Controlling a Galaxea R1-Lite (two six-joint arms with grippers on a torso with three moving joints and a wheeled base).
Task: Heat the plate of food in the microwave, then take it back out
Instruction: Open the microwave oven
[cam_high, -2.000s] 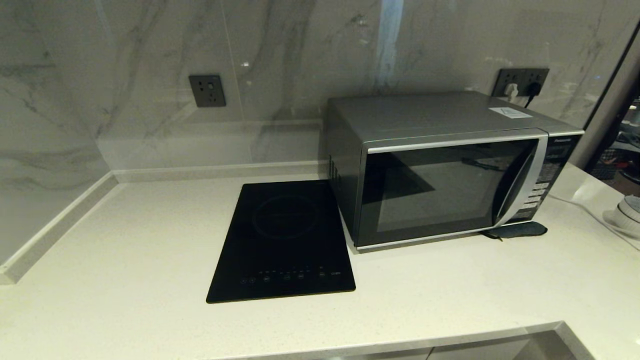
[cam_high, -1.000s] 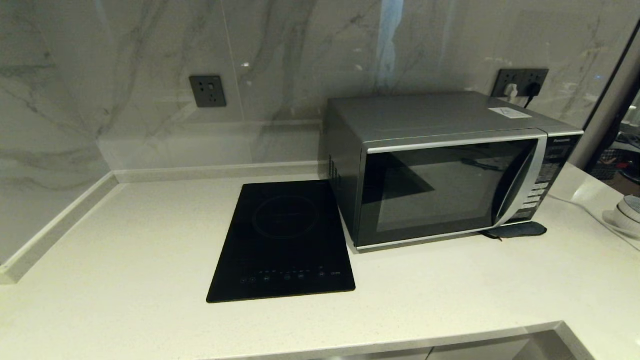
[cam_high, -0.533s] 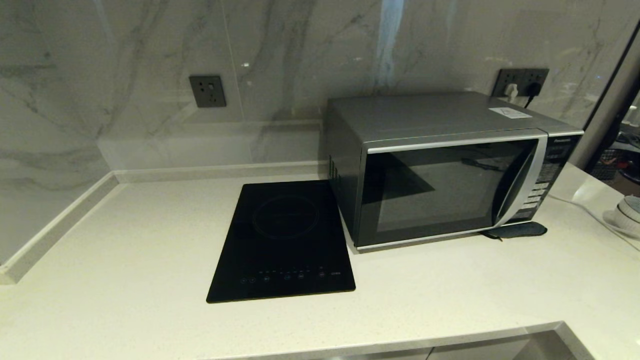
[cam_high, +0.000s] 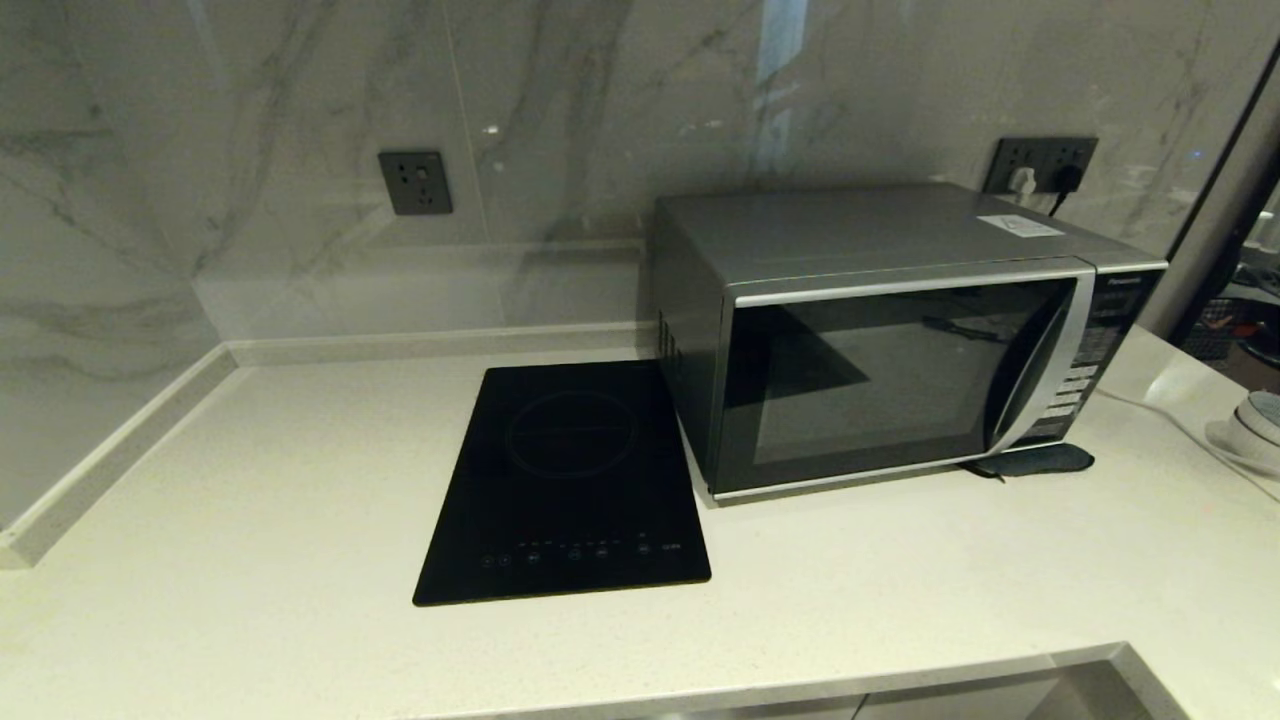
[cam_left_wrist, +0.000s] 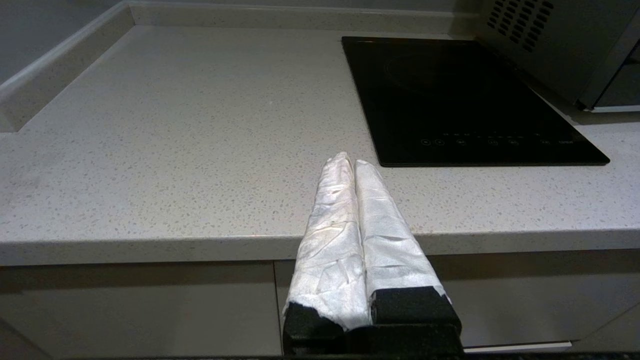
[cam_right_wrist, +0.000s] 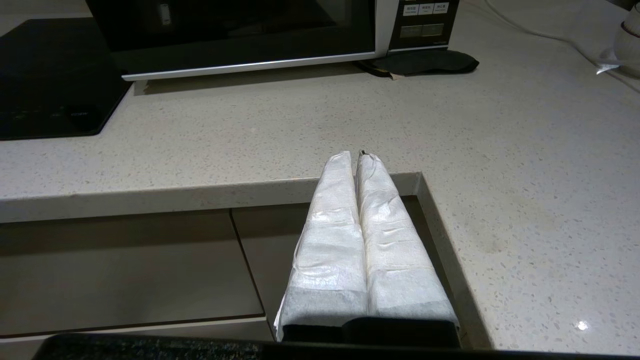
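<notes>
One Panasonic microwave (cam_high: 890, 330), door closed, stood beside one black induction hob (cam_high: 570, 480) on the countertop (cam_high: 250, 520). Two grippers waited off its front edge: left gripper (cam_left_wrist: 354, 162) and right gripper (cam_right_wrist: 356, 156), both with white-wrapped fingers pressed together, holding nothing. No plate showed.

Black induction hob (cam_high: 566, 485) lying flat on pale speckled countertop (cam_high: 250, 520); dark cloth pad (cam_high: 1035, 460) resting nearby; grey wall socket (cam_high: 414, 181) sitting on marble backsplash.

Grey-veined marble wall (cam_high: 300, 120), dark socket (cam_high: 414, 182), speckled pale counter (cam_high: 250, 500).
</notes>
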